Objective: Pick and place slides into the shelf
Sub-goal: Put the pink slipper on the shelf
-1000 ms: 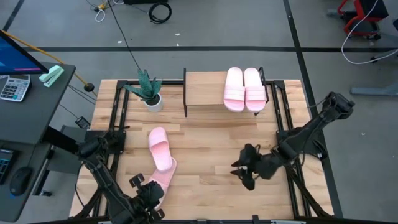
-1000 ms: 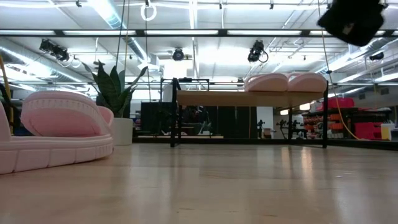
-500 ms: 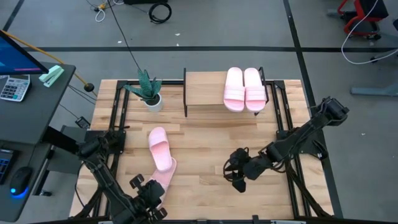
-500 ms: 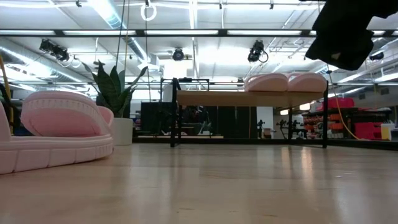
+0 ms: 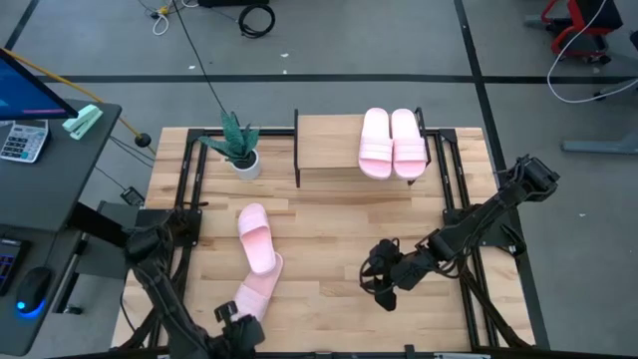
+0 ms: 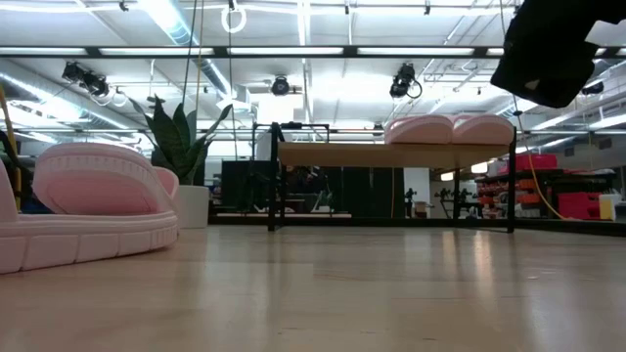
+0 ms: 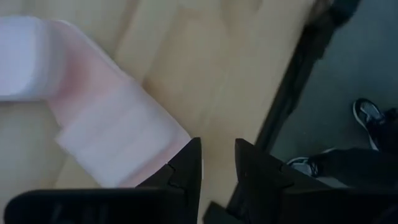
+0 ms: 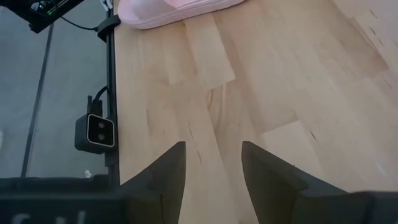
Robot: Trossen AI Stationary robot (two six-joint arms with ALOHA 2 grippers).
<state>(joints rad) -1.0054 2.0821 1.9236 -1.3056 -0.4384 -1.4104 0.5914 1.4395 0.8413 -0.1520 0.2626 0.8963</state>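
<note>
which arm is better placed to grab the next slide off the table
Left. The left claw sits at the table's near edge right beside the nearer loose slide, while the right claw hangs over bare wood, well away from both loose slides.

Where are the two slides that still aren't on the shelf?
In the high view, both loose slides lie on the table's left half, overlapping end to end, in front of the potted plant and just ahead of the left end effector.

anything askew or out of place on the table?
Yes. Two slides sit neatly side by side on the shelf, but the other two lie on the table near the left claw, one overlapping the other at an angle. Nothing looks spilled or damaged.
</note>
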